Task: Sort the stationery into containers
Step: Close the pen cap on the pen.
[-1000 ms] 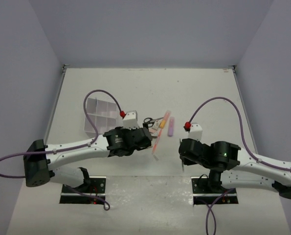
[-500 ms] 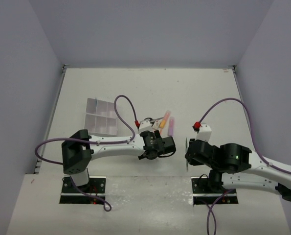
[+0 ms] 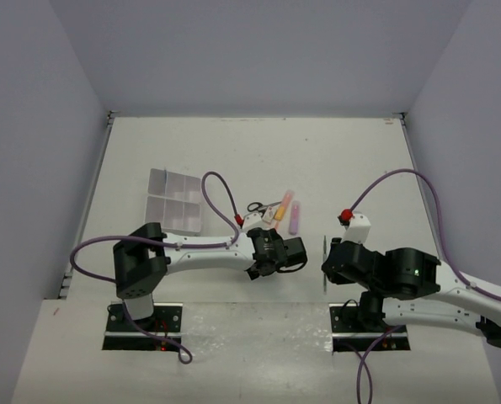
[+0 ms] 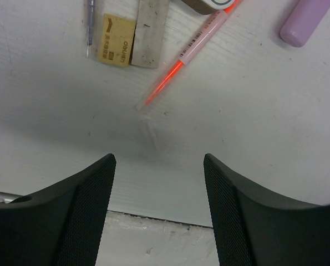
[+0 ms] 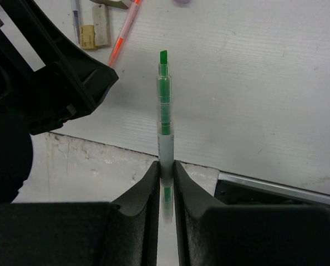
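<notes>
Overhead, left gripper near the front edge of the table, spread wide with nothing between the fingers. Just at 12 o'clock from it, the loose stationery: scissors, orange marker and lilac bar lying close together, the bar at the 3 o'clock end. Through the left wrist camera, more of that cluster at 12 o'clock of the open fingers and apart from them. There, a pink marker lying slantwise with its orange tip toward 7 o'clock. Beside it, a tan eraser touching a pale grey block on its 3 o'clock side. Also a thin grey pen just at 9 o'clock of the eraser, and the lilac bar's rounded end up at 2 o'clock. Back in the overhead view, organiser box at 10 o'clock of the left gripper, well apart from the cluster. Its compartments look empty. At 3 o'clock of the left arm's tool, right gripper clenched tight on a green-cored pen. Clear barrel pinched low between the two fingers, green chisel tip pointing to 12 o'clock in the right wrist view.
</notes>
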Robot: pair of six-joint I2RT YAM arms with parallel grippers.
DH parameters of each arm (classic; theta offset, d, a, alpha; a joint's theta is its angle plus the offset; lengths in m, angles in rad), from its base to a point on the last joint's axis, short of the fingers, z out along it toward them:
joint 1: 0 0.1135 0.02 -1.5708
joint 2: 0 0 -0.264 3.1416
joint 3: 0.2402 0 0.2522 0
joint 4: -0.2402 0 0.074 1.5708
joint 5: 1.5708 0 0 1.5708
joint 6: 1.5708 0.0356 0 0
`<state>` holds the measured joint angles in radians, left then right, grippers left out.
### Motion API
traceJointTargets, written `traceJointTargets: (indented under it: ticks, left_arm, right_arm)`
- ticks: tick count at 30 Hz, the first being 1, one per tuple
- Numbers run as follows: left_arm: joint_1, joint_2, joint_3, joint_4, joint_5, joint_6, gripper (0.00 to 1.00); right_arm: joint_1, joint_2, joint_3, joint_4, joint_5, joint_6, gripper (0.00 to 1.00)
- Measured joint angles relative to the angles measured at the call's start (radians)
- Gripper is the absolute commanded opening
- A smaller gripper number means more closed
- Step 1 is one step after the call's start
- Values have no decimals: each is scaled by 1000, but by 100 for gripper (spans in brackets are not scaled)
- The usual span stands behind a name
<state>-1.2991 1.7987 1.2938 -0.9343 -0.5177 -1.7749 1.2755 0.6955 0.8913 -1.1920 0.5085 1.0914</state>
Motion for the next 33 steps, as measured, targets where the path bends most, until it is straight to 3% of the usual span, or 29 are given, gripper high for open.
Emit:
traceJointTargets:
  ticks: [9, 24, 29, 31, 33]
  left_arm:
    - [0, 114, 0, 2, 3, -22, 61]
    - [14, 142, 1, 8, 6, -21, 58]
    - [14, 147, 8, -6, 10, -21, 51]
    - [14, 150, 12, -11, 13, -21, 39]
    - [14, 150, 13, -14, 18, -20, 38]
  right_arm:
    - [0, -3, 0, -1, 3, 1, 0]
    - [0, 29, -13, 2, 5, 1, 0]
    - [0, 14, -15, 2, 8, 1, 0]
    - [0, 11, -15, 2, 8, 1, 0]
    - [0, 11, -15, 2, 11, 1, 0]
